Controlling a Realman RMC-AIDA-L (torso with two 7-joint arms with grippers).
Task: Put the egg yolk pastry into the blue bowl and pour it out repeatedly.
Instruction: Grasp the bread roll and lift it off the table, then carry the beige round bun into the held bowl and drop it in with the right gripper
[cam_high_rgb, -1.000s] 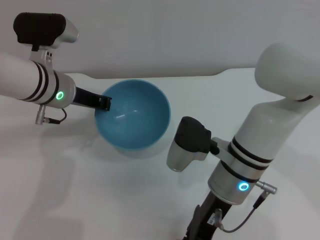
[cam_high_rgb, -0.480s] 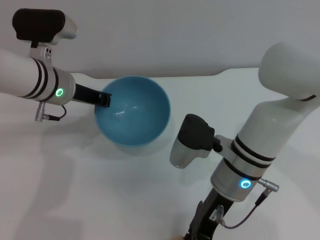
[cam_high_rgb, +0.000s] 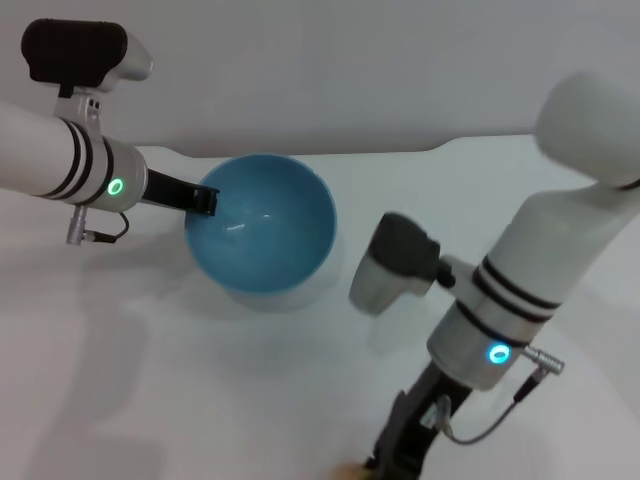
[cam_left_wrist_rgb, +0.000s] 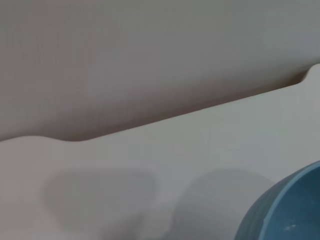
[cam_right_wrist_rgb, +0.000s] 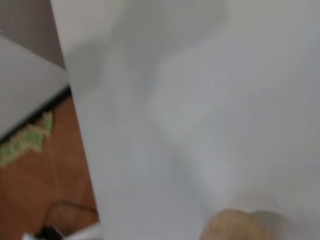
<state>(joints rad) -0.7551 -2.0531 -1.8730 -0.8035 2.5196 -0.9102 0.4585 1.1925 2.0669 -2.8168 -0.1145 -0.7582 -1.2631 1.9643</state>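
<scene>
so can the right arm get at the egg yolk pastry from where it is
Yes: the egg yolk pastry is already held in the right gripper. The left gripper holds the blue bowl far off.

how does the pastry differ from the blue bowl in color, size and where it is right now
The pastry is tan and matte; the blue bowl is glossy sky blue. Only a small part of the pastry shows, at the edge of the right wrist view, held just over the white table; the bowl shows whole and looks far larger. The bowl is held at its rim by the left gripper; the right gripper is gripping the pastry. Both are rounded.
</scene>
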